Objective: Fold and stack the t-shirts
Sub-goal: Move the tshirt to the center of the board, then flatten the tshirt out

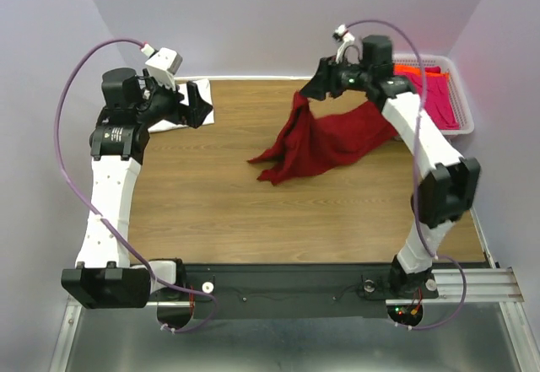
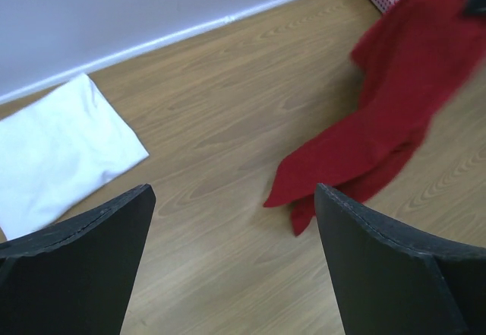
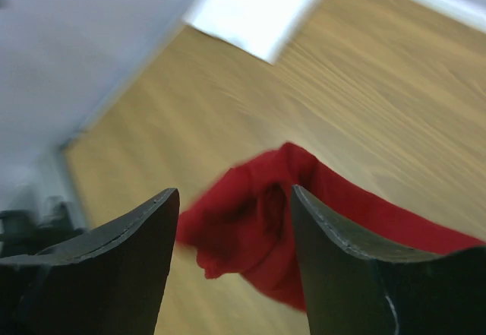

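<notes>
The dark red shirt (image 1: 329, 140) lies crumpled on the middle of the worktop (image 1: 219, 203). One end is peaked up under the right claw (image 3: 235, 194), whose jaws stand parted, the cloth showing below the gap and not pinched. Dropped like this, it would likely settle bunched with a sleeve tucked under, and any fold made on it would come out crooked. Farther back, the left claw (image 2: 231, 198) hangs wide and empty near the white shirt (image 2: 61, 145), which lies folded; a low reach toward the red one could drag that fold open. At the far right, a pink shirt (image 1: 443, 94) and an orange shirt (image 1: 411, 70) wait in the basket (image 1: 466, 123), whose rim might snag the nearby red hem.
</notes>
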Action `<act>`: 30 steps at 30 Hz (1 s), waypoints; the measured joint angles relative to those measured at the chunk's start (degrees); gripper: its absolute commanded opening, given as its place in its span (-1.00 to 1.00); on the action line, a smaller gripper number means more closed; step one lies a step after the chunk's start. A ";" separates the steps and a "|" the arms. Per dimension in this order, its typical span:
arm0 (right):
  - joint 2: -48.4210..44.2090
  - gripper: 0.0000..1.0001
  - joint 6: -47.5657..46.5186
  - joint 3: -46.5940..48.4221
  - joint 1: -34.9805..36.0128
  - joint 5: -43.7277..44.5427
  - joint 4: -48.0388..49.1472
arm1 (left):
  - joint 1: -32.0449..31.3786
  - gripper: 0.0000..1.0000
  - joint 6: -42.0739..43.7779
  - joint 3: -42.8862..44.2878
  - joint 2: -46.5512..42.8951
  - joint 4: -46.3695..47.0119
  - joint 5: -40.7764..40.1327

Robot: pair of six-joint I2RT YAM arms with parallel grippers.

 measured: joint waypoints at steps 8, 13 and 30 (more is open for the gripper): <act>9.88 0.61 -0.22 -14.49 -0.76 14.29 -1.81 | -0.63 0.91 6.19 -10.03 1.44 -0.17 -0.79; -0.35 0.38 -1.11 -26.62 -0.85 15.85 -1.95 | -6.29 0.73 12.13 -15.37 6.14 0.02 -2.99; 0.26 0.00 1.49 -36.35 12.87 11.50 -0.35 | -15.10 0.18 -0.42 -18.78 32.79 13.05 6.69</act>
